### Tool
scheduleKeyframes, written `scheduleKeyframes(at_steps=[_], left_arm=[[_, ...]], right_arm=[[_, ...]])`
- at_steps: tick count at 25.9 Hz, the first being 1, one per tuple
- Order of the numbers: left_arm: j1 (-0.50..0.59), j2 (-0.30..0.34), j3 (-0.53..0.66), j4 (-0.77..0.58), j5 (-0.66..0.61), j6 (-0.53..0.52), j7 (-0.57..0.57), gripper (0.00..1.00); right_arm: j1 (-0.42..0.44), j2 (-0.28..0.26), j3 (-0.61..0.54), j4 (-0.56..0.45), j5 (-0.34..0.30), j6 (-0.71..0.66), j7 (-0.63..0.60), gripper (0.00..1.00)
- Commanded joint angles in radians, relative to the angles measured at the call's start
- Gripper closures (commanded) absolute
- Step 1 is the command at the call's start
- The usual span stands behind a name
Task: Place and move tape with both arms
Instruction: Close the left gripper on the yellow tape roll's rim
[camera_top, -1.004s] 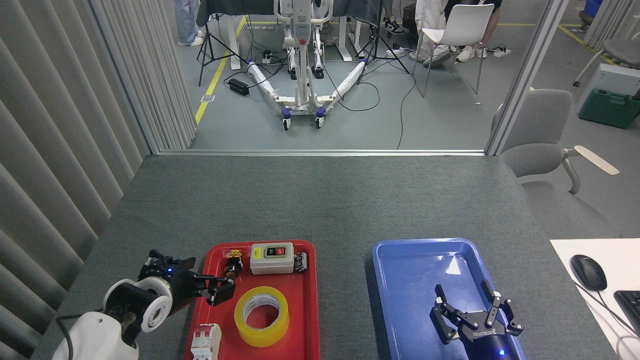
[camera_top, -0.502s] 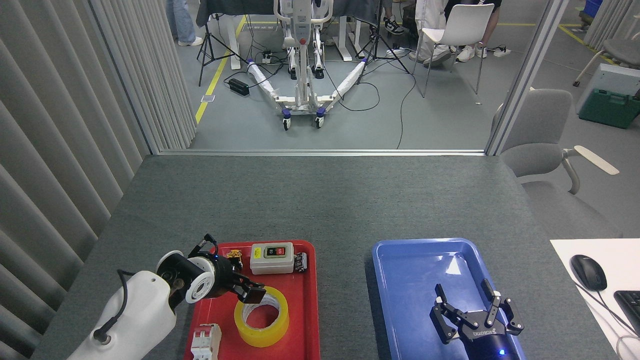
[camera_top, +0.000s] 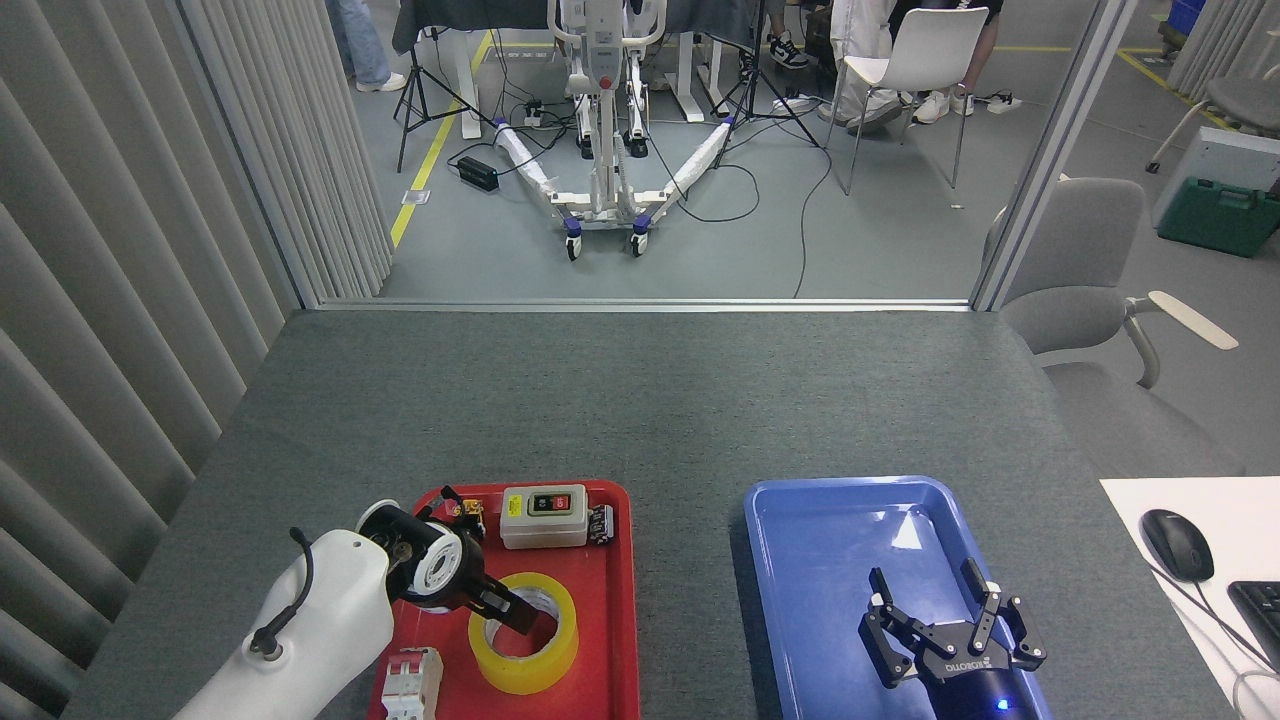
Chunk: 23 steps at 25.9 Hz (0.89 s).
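The tape (camera_top: 548, 655), a yellow roll with a white core, lies flat in the near half of the red tray (camera_top: 626, 600). My left arm comes in from the lower left, and the left gripper (camera_top: 508, 612) is tilted down onto the roll's left rim. One dark finger (camera_top: 522, 622) reaches into the core hole. How the jaws stand is hidden by the wrist. My right gripper (camera_top: 925, 588) hovers open over the near part of the blue tray (camera_top: 820, 540), holding nothing.
The red tray also holds a grey switch box (camera_top: 543, 516), a small black connector (camera_top: 601, 523), a yellow-black part (camera_top: 466, 512) and a white breaker (camera_top: 412, 684). A mouse (camera_top: 1176, 543) and keyboard (camera_top: 1262, 612) lie on a white desk at right.
My left arm has swung right from beside the red tray to over it, and its gripper has dropped onto the tape's left rim. The right gripper and the tape stayed put.
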Motion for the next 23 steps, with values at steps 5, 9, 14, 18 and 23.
scheduleKeyframes(at_steps=[5, 9, 14, 18, 23], left_arm=[[-0.003, -0.018, 0.007, 0.091, -0.009, 0.007, -0.004, 0.18], [-0.003, -0.021, 0.006, 0.095, -0.009, -0.006, -0.006, 0.63], [-0.001, -0.03, 0.027, 0.085, -0.014, -0.118, -0.004, 1.0], [-0.008, -0.035, 0.116, 0.085, 0.003, -0.333, 0.0, 1.0], [-0.1, -0.021, 0.17, 0.088, 0.21, -0.741, 0.031, 1.0]], right_arm=[[0.0, 0.003, 0.0, 0.001, 0.001, 0.0, 0.0, 0.01], [0.0, 0.006, 0.0, 0.001, 0.001, 0.0, 0.0, 0.0], [0.0, 0.008, 0.0, 0.001, 0.002, 0.0, 0.0, 0.0], [0.0, 0.01, 0.0, 0.001, 0.002, 0.0, 0.0, 0.0], [0.0, 0.01, 0.0, 0.001, 0.002, 0.0, 0.0, 0.0]])
